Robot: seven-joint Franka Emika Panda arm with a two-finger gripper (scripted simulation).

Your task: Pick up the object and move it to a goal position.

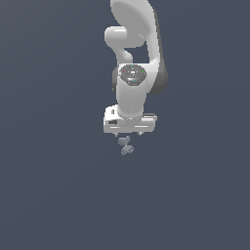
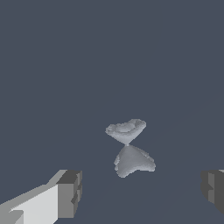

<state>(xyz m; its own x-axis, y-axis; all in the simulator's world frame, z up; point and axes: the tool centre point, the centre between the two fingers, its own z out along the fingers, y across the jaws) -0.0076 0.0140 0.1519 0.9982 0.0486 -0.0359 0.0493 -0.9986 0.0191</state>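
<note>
The object (image 1: pixel 126 145) is a tiny pale grey-blue twisted thing lying on the dark floor, just below the white hand in the exterior view. In the wrist view the object (image 2: pixel 131 159) shows as two lobes joined at a narrow waist. My gripper (image 1: pixel 129 133) hangs directly above it, pointing down. In the wrist view my gripper (image 2: pixel 141 190) is open, with its two grey fingertips (image 2: pixel 70 192) wide apart on either side of the object. Nothing is held. The object lies apart from both fingers.
The dark grey-blue floor (image 1: pixel 58 195) is flat and plain all around. The white arm (image 1: pixel 134 49) rises behind the hand toward the top of the exterior view. No goal marker shows.
</note>
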